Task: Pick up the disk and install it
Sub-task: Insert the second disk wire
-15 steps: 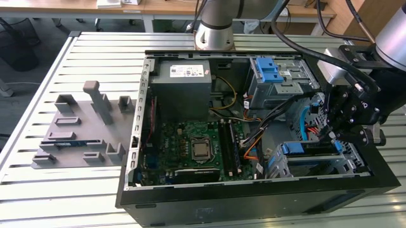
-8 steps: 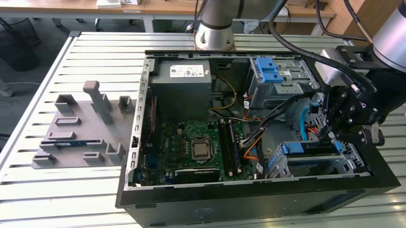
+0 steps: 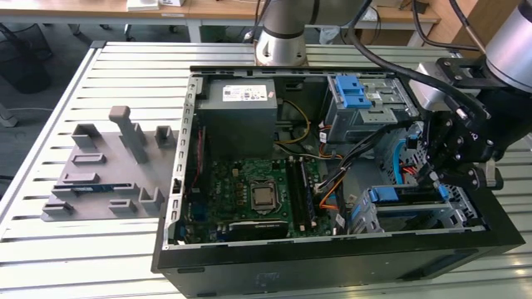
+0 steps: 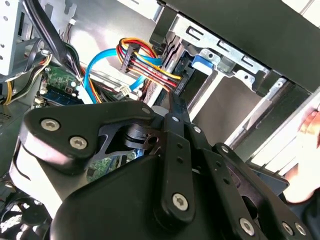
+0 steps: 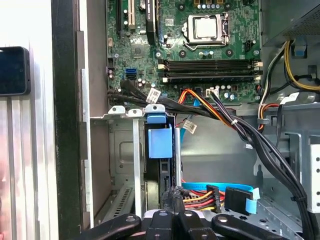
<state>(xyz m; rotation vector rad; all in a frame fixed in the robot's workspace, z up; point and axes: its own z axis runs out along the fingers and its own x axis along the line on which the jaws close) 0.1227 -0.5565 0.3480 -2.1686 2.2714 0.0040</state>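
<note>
The disk sits edge-up in the drive cage at the case's front corner, on the exterior view's right, with its blue bracket on top. In the first wrist view the disk stands in its slot with the blue tab facing out. My gripper hangs just above the cage, by the disk's cable end. Its fingers are shut together, and their tips rest at the disk's near edge, beside the coloured power cable. In the second wrist view the gripper points at the disk in the cage.
The open computer case lies on a slatted metal table. Inside it are a grey power supply, the motherboard, a blue ribbed latch and cable bundles. A grey fixture stands at the exterior view's left.
</note>
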